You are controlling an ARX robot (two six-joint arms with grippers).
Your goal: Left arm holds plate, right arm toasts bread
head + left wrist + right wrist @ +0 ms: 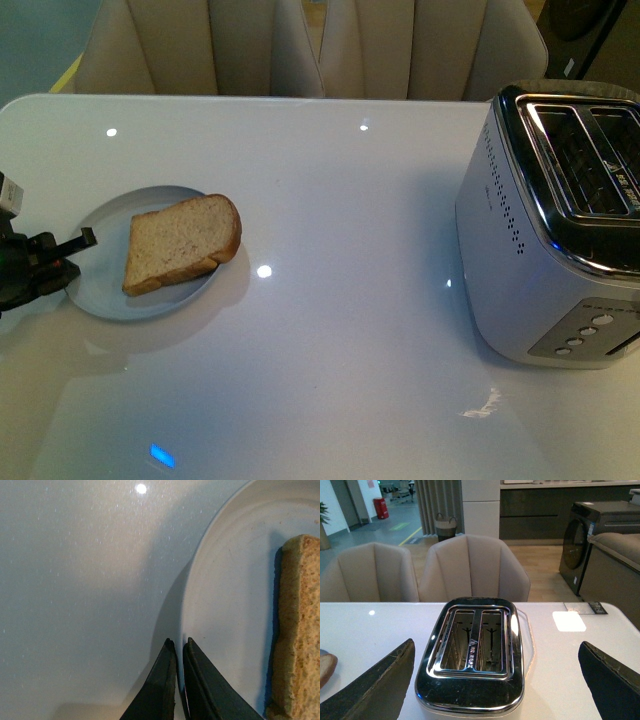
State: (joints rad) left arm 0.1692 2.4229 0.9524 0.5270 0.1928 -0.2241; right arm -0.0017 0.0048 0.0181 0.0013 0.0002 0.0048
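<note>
Beyond the right fingers (375, 685), two beige padded chairs (470, 570) stand at the far edge of the glossy white counter (360, 625), which mirrors small bright lights. Further off past them lie a pale wooden floor (545, 575), a white pillar (480, 500), grey curtains (437, 500), a woven basket (446, 526), and dark cabinets (540, 510) with a dark front-loading machine (580, 545) nearby.

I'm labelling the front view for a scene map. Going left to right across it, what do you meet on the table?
The left tool at the far left → plate, whose rim it touches → bread lying on the plate → toaster at the far right.
</note>
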